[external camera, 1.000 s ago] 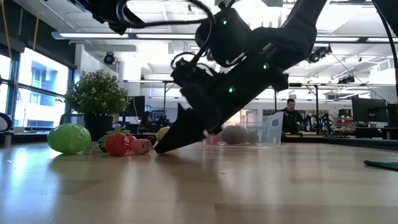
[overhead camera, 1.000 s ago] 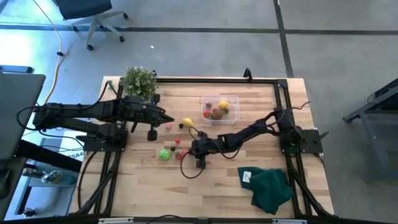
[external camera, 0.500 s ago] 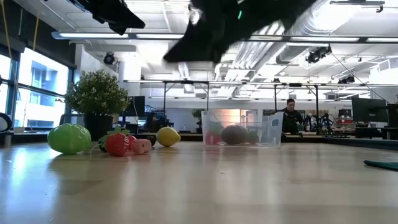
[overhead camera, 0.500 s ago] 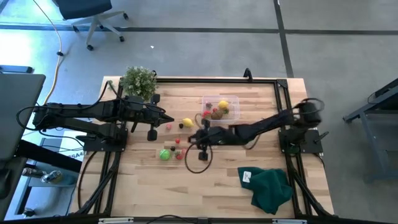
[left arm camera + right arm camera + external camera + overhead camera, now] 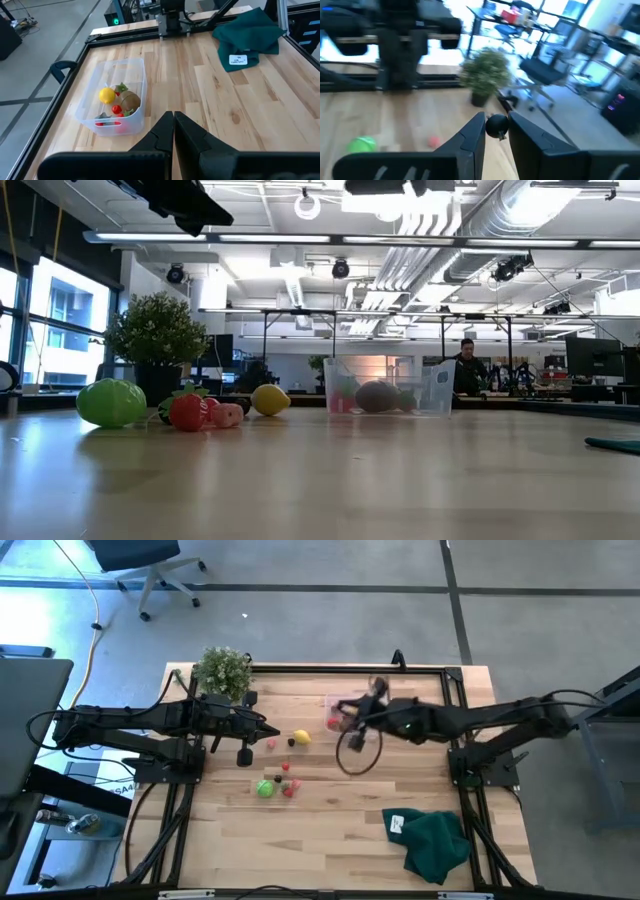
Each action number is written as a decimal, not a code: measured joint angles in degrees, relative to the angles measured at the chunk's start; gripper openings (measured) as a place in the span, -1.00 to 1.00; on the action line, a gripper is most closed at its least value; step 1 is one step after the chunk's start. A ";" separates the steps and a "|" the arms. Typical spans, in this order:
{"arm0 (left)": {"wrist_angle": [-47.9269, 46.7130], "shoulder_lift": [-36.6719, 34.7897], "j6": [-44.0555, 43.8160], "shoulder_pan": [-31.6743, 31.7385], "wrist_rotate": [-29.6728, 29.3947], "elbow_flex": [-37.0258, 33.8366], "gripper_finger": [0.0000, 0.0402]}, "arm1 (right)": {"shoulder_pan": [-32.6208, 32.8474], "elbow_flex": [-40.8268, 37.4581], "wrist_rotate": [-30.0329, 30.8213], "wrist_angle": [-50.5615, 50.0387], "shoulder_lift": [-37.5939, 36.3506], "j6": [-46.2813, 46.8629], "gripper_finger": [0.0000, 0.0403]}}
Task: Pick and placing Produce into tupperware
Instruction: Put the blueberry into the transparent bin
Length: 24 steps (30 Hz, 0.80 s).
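The clear tupperware (image 5: 112, 97) stands at the table's far middle, holding a yellow, a brown and some red produce. My right gripper (image 5: 343, 710) hovers above the tupperware (image 5: 378, 706), shut on a small dark round piece of produce (image 5: 496, 126). Loose produce lies on the table to its left: a yellow piece (image 5: 301, 737), a bright green one (image 5: 264, 788) and small red ones (image 5: 288, 786). My left gripper (image 5: 272, 730) waits shut above the table's left side, touching nothing. My right gripper pinches the small dark round piece (image 5: 496, 126) between its two fingers, close to their tips. The fingers come from the table's right, nearly level and slanting a little down. The piece is lifted well clear of the table.
A potted plant (image 5: 222, 670) stands at the far left corner. A dark green cloth (image 5: 435, 840) lies at the near right. A black frame rail (image 5: 400, 665) runs along the far edge. A cable loop (image 5: 355, 752) hangs under the right arm. A person (image 5: 465, 365) sits far behind.
My right gripper has risen from the table beside the red produce and swung toward the far edge, ending above the tupperware. It has tipped from pointing down to nearly level. The small dark piece went up with it.
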 joint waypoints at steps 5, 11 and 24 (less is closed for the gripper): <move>-0.01 -0.01 0.00 0.02 0.00 0.02 -0.97 | -5.28 0.00 0.33 -13.12 -4.57 11.28 -0.65; -0.01 0.00 -0.01 0.01 0.01 0.01 -0.97 | -13.83 0.01 -9.38 -29.12 -4.15 24.14 -0.65; -0.01 -0.01 0.00 0.02 0.00 0.02 -0.97 | -26.53 0.01 -27.00 -36.87 11.74 23.65 -0.65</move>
